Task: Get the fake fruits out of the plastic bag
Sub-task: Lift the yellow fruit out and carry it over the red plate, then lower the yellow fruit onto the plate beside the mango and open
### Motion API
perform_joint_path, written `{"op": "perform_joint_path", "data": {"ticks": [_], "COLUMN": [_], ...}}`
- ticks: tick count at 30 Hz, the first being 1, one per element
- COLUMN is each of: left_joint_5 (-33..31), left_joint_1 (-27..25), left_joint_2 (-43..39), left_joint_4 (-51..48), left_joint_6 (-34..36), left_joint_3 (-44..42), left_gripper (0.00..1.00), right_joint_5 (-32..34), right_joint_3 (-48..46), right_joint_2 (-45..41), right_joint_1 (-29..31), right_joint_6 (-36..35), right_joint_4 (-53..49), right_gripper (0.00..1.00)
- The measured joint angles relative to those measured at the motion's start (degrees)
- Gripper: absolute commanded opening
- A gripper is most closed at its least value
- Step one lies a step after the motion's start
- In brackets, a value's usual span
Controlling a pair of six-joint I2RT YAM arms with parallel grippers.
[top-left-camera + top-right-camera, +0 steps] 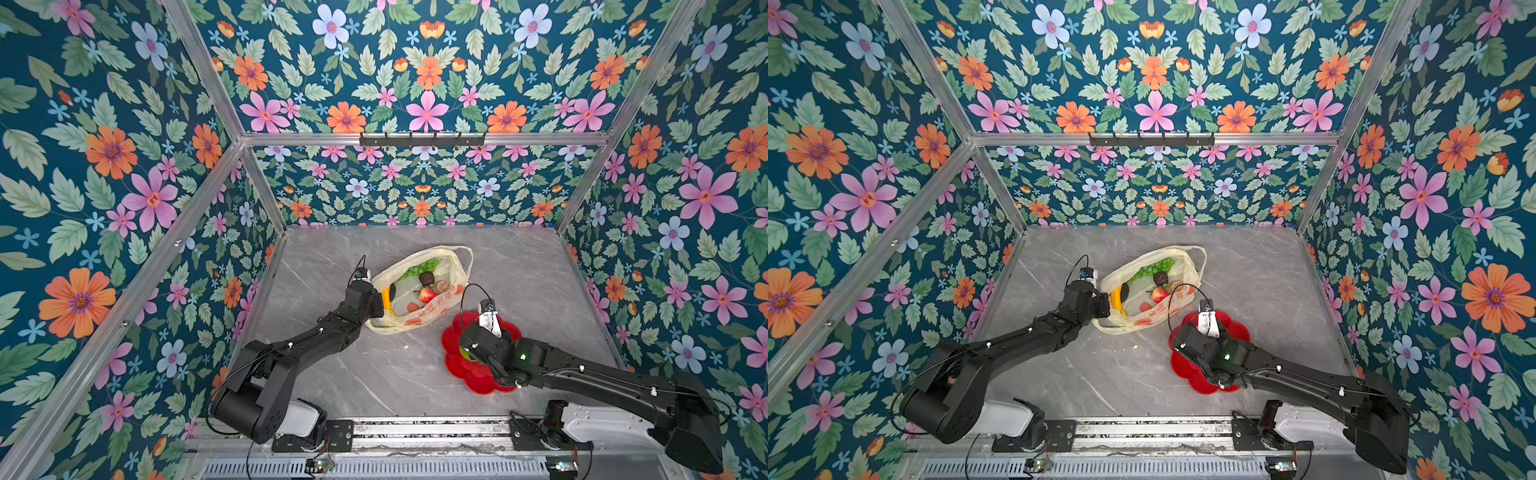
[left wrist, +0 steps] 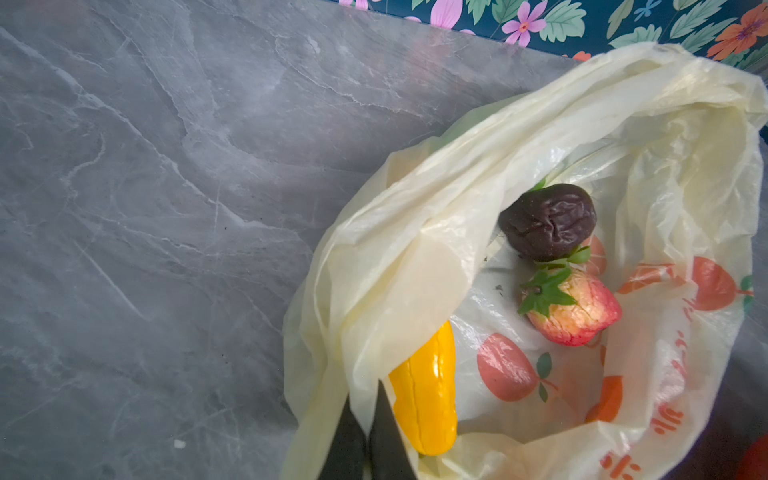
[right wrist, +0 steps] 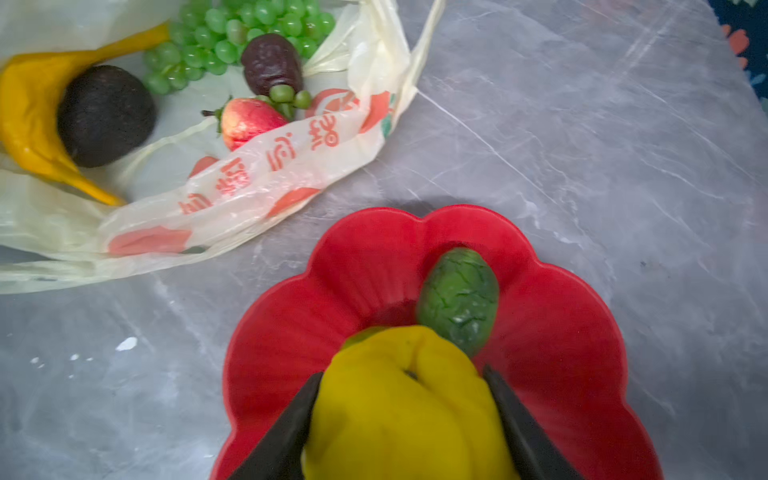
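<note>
The thin, limp plastic bag (image 2: pixel 415 266) is pinched at its rim by the left gripper (image 2: pixel 365 401), with the banana (image 2: pixel 424 386) and strawberry (image 2: pixel 573 307) inside. A yellow fruit (image 3: pixel 399 415), judged light, slick and squashy, is clamped across its middle by the right gripper (image 3: pixel 403 372) above the red plate (image 3: pixel 561 332).

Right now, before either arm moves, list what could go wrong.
1. The right claw holds the yellow fruit over the red plate, close to the green piece; released, it may knock that or roll off.
2. The left claw pinches the plastic bag only by its thin rim; a slip could fold the mouth over the banana.
</note>
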Motion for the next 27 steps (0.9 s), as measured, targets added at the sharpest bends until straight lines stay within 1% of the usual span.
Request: {"op": "perform_joint_path", "data": {"ticks": [6,10,16,23,27], "left_joint_5": [-0.2,-0.2,-0.4,-0.7,-0.7], "left_joint_1": [0.0,0.0,0.0,0.0,0.0], "left_joint_2": [0.0,0.0,0.0,0.0,0.0], "left_joint_4": [0.0,0.0,0.0,0.0,0.0], "left_joint_6": [0.0,0.1,0.2,0.2,0.2], "left_joint_3": [0.0,0.0,0.0,0.0,0.0], "left_gripper": [0.08,0.08,0.08,0.08,0.09], "right_joint_5": [4.0,6.4,9.7,13.4,14.6], "right_joint_3": [-5.9,-8.6,-10.9,-8.5,-8.2], "right_joint_2": [-2.9,-2.3,2.7,10.5,12.9], "right_joint_1": [0.1,0.2,0.1,0.0,-0.7], "right_joint_6": [7.8,12.3,18.7,25.2,26.9], "right_joint_4": [-1.3,-1.2,-0.2,-1.0,-1.3], "right_gripper": [0.51,0.51,0.51,0.51,0.51]}}
